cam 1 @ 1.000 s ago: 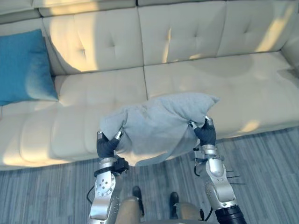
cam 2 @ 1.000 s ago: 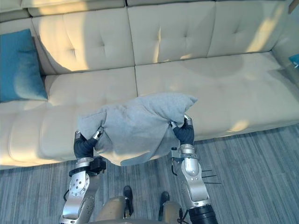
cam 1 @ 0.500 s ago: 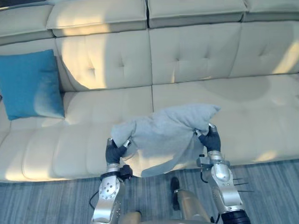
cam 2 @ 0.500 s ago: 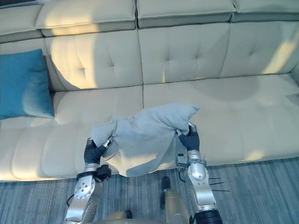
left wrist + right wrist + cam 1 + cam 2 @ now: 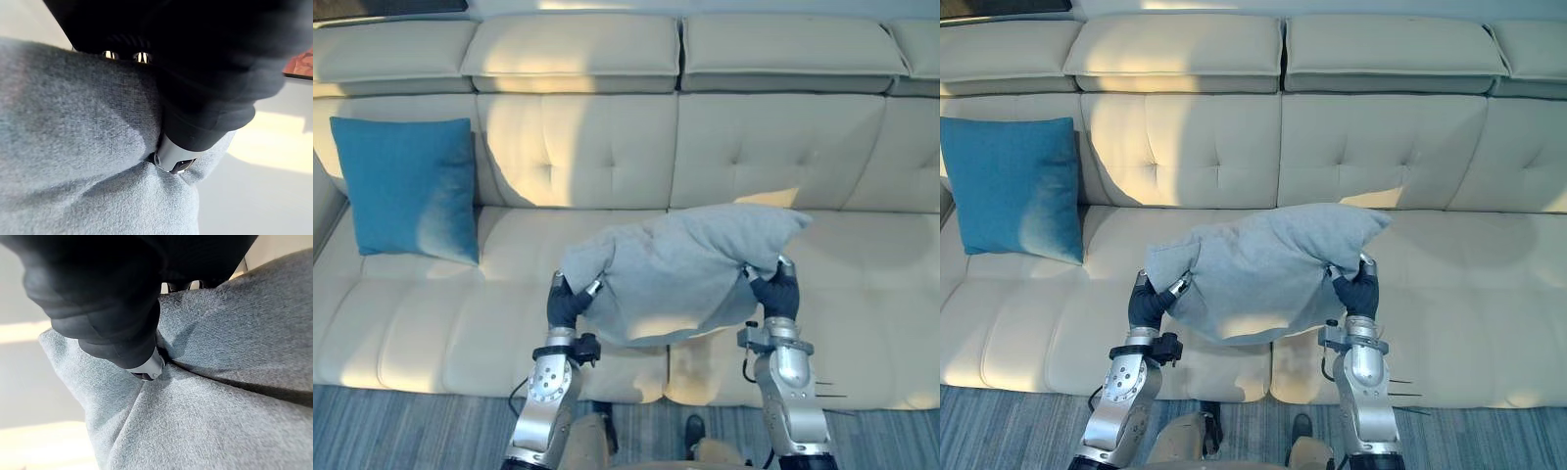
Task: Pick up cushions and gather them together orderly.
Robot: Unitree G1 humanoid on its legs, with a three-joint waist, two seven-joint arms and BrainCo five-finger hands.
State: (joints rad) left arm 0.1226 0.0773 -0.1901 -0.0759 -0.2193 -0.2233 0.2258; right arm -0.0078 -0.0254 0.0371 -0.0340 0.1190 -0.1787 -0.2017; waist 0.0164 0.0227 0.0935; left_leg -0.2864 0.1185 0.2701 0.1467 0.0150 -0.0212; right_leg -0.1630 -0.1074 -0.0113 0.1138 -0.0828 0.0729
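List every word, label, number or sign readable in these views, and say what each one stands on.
None: no text can be read anywhere.
The grey cushion, pinched between the left hand and the right hand, is plain knit fabric with no tag showing.
The blue cushion and the cream sofa show no label, number or print.

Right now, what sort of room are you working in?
Most likely a living room or lounge: a cream tufted sofa, a blue cushion leaning on its backrest, and a grey cushion held up before it.
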